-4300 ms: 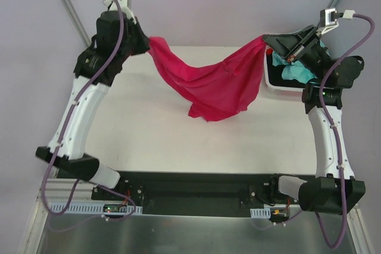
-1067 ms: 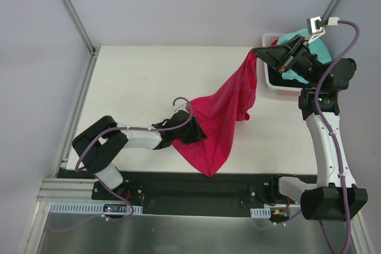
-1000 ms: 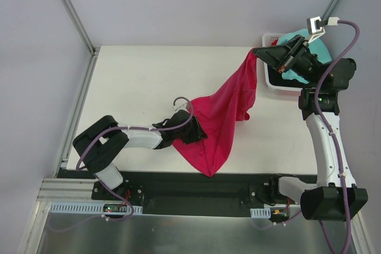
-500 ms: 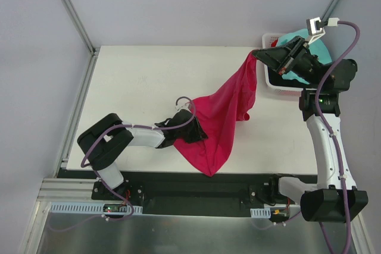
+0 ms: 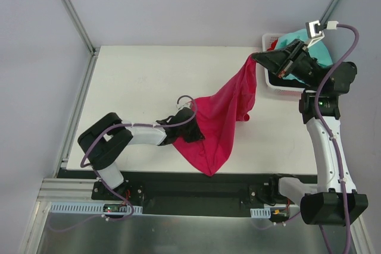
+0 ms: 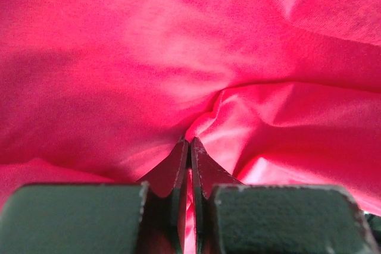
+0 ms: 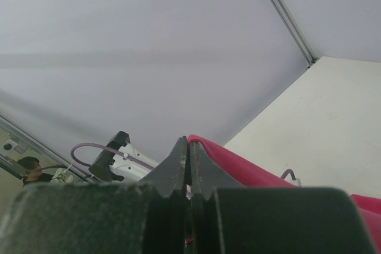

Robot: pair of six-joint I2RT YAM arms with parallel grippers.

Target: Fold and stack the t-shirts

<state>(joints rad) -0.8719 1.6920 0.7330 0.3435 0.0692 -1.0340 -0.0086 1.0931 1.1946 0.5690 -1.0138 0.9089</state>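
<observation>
nearest the arm bases, the low tip of the pink shirt [image 5: 208,168] lies at the near edge of the table [image 5: 137,81], perhaps just over it. a little further in, the left gripper [image 5: 188,130] sits low at the shirt's left side. its jaws are pressed together on a small pucker of cloth, and the left wrist view shows the folds drawn right into the fingertips [image 6: 172,173]. from there the shirt climbs as a twisted band toward the far right. there the right gripper [image 5: 257,57] holds the upper corner in the air, jaws closed with pink cloth coming out between them. behind it stands the basket [image 5: 269,82], with a teal shirt [image 5: 318,52] heaped in it.

the step in hand looks like opening the shirt out flat before folding. the left pinch is small, and i cannot tell whether it has a hem or only the middle of a panel, so a gentle lift is the safer test. after that, the two grips should move apart slowly until the band untwists. the cloth should be taut but not strained. the hanging tip should come back onto the table, and the shirt should be laid down well clear of the basket.
</observation>
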